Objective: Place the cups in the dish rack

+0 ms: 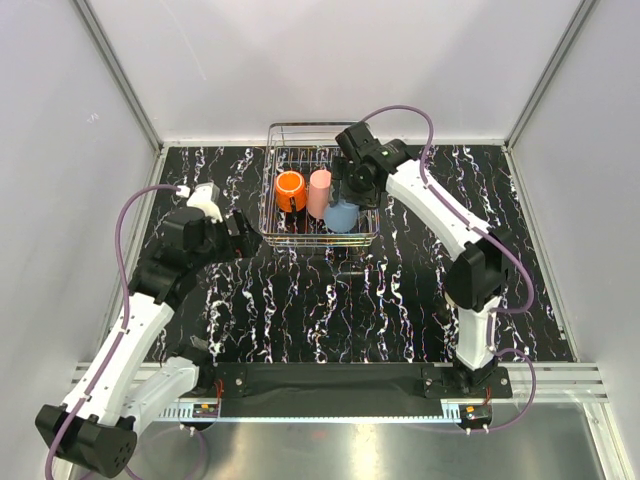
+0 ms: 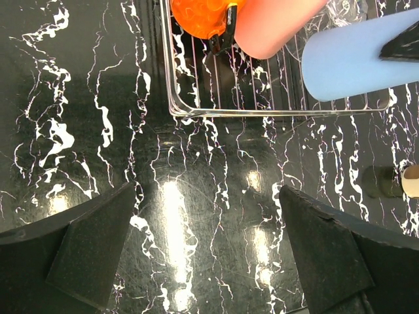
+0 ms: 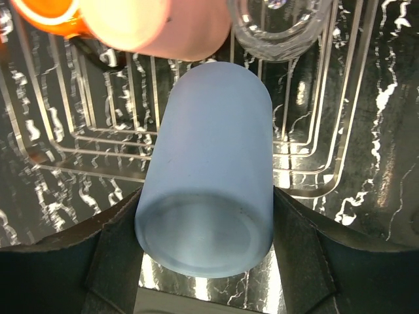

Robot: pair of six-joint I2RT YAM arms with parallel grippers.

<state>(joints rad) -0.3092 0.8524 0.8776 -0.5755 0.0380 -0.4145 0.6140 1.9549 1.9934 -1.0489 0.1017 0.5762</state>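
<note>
The right pincer pinches the blue cup, its length pointing away from the wrist into the rack. The left pincer hangs spread, empty.

Top view bright and even; white walls washed pale, no hard shadows; pale sheen on the steel ledge along the bottom edge. Left wrist view dimmer; glossy table threw back soft white patches of overhead light at lower centre; fingers in the bottom corners dark and soft-edged. Right wrist view: dish rack wires glinted; light blue cup matte, evenly lit, near end slightly soft; strong white glare at bottom centre.
</note>
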